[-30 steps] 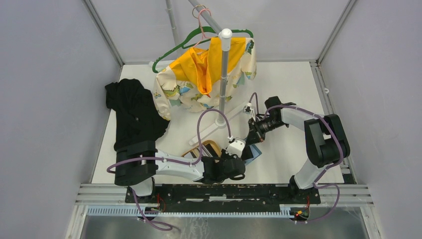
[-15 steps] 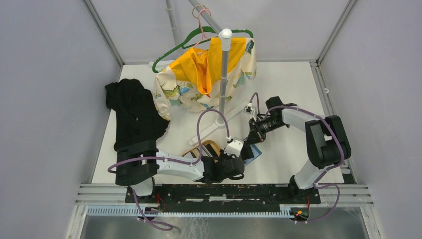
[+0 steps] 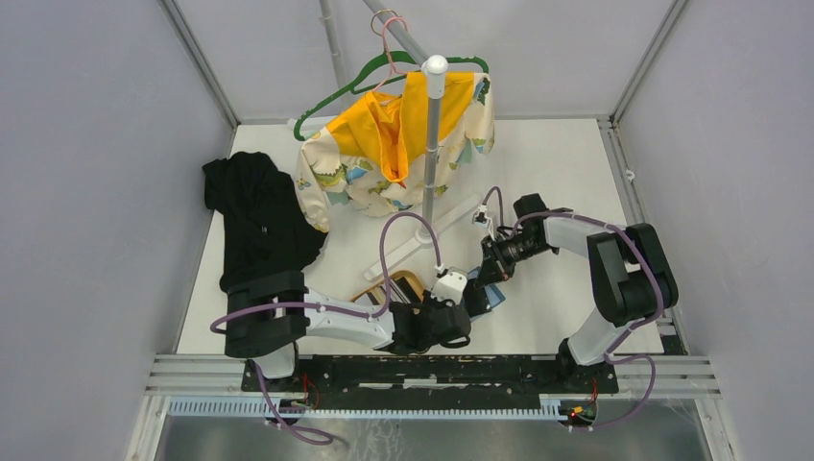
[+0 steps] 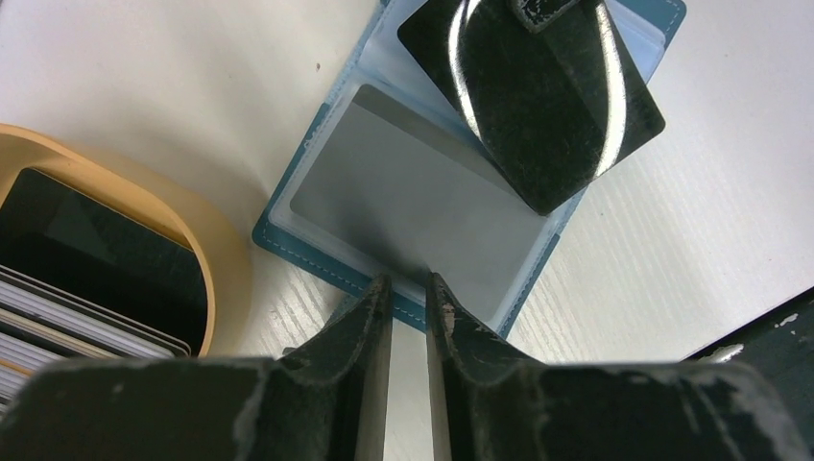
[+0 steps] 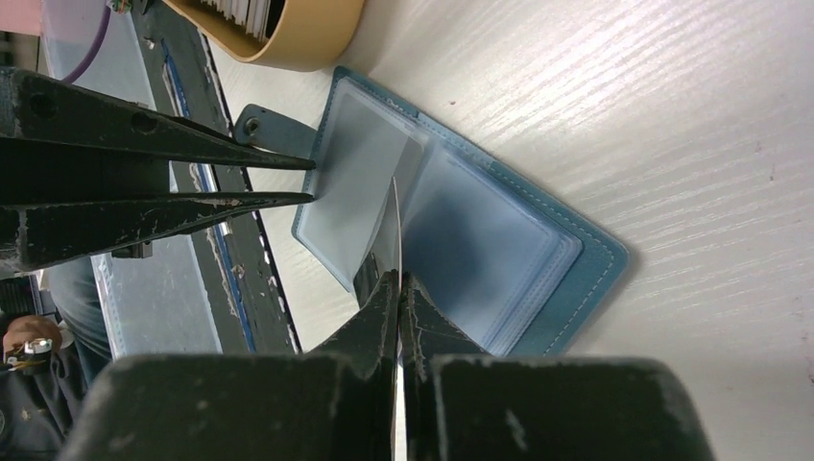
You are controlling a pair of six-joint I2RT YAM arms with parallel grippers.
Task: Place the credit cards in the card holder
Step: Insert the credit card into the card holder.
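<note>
The left arm (image 3: 331, 322) and right arm (image 3: 576, 229) — white links, black joints, lilac cables; black fingers (image 4: 365, 317) look scuffed, perhaps worn paint.

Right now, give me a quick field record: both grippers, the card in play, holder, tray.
left gripper: fingers nearly closed at the card holder's near edge; grip unclear
right gripper: shut on a black card
black card: tilted over the holder's far half, not seen inside a sleeve
card holder: open on the table, clear sleeves facing up
tray: tan, beside the holder
cards in tray: several stacked, dark and light
</note>
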